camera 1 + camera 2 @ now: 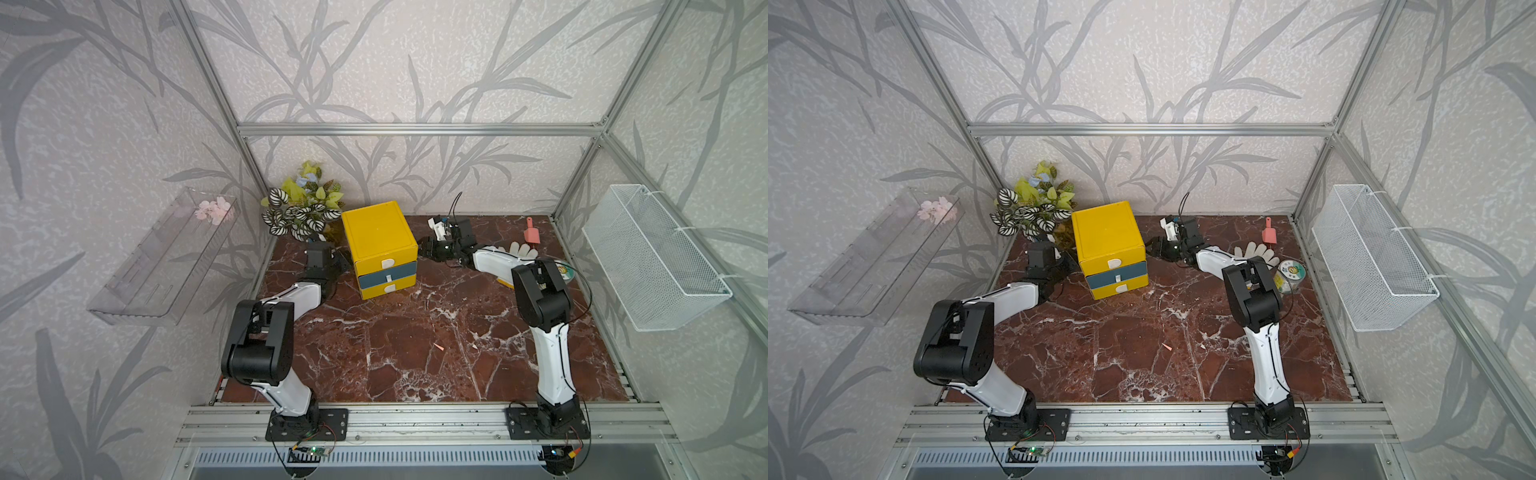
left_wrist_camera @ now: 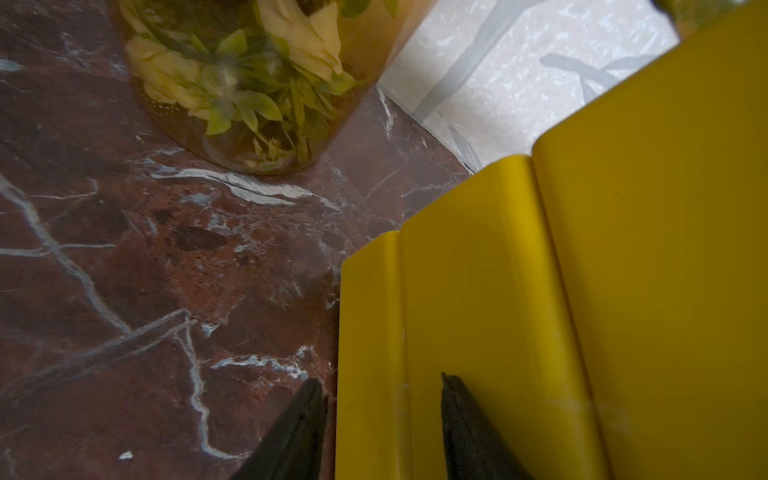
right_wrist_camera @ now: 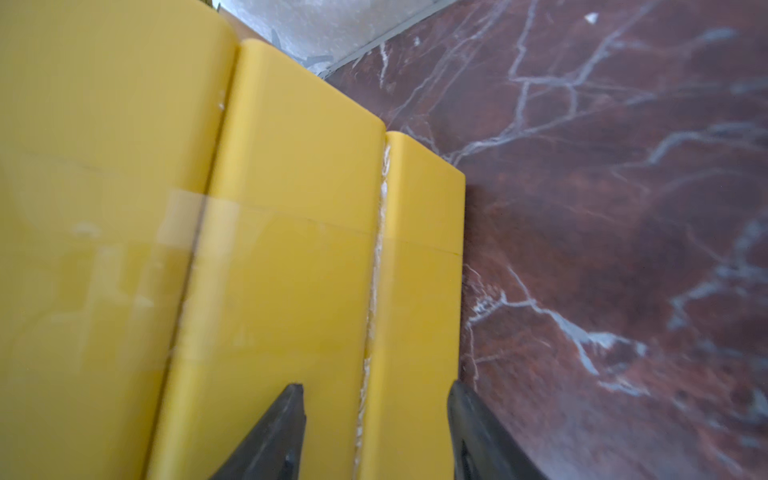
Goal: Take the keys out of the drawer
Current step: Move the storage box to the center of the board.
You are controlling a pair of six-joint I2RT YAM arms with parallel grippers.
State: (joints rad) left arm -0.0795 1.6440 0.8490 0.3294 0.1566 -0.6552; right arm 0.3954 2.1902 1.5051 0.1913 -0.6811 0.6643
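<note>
Looking down on the desk [image 1: 415, 345], both arms are reaching in at the yellow cabinet [image 1: 376, 232], one on each side.

Left end effector [image 2: 380, 378] is at the cabinet's left wall. The wrist view shows its fingers [image 2: 297, 432] spread wide, one over the marble and one in front of the yellow side, with a narrow yellow strip of that wall running between them. It's pinching nothing.

Right end effector [image 3: 376, 384] mirrors that at the right wall. Its fingers [image 3: 270, 436] are apart too, one over the yellow side and the other at the outer edge by the marble. Whether that outer one touches the plastic, I can't tell. In both top views it sits just beside the cabinet's right front corner.

Now the fronts: top drawer [image 1: 384, 262], middle drawer [image 1: 386, 277] and bottom drawer [image 1: 389, 289] are all pushed in, white tabs facing out. The keys? Not visible in any view, and with every front closed nothing inside shows.

Around the edges, the plant [image 1: 303, 208] stands just beside the cabinet's back left, its vase [image 2: 249, 104] close in the left wrist view. Over on the right lie a pink scoop [image 1: 531, 233], a glove [image 1: 519, 249] and a tin [image 1: 1288, 274], the last two partly behind the right arm.
</note>
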